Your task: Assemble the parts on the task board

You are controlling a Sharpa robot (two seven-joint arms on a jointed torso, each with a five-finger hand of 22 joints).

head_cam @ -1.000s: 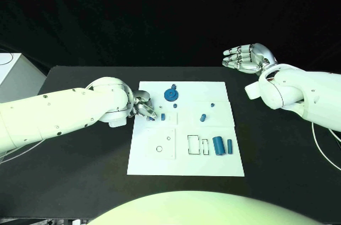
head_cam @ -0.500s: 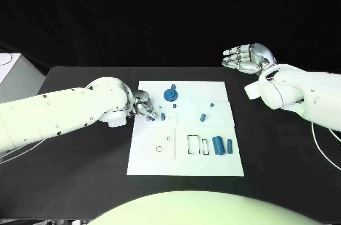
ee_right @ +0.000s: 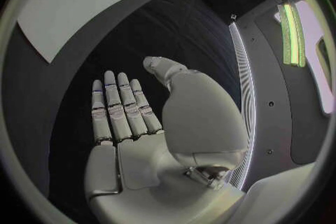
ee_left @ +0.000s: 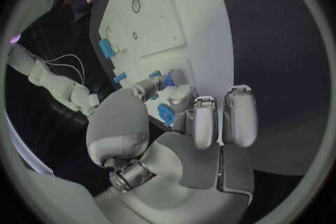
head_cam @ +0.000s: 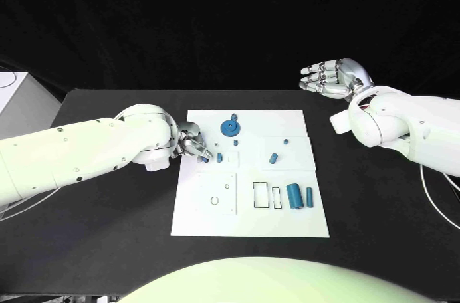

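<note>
Left hand, at the task board's nine-o'clock edge, pinches a small blue part between its fingertips. Right hand hovers off the table toward two o'clock, fingers apart, holding nothing. A blue gear sits near twelve o'clock on the board.

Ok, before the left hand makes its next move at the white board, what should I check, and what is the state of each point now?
1. Left hand is at the left edge of the white task board: ok.
2. Left hand holds a part: cannot tell; its fingers are curled and a small blue piece is at the fingertips.
3. Right hand is open and away from the board: ok.
4. Blue toothed gear is apart from both hands: ok.
5. Large blue cylinder is seated in a slot: cannot tell.
</note>
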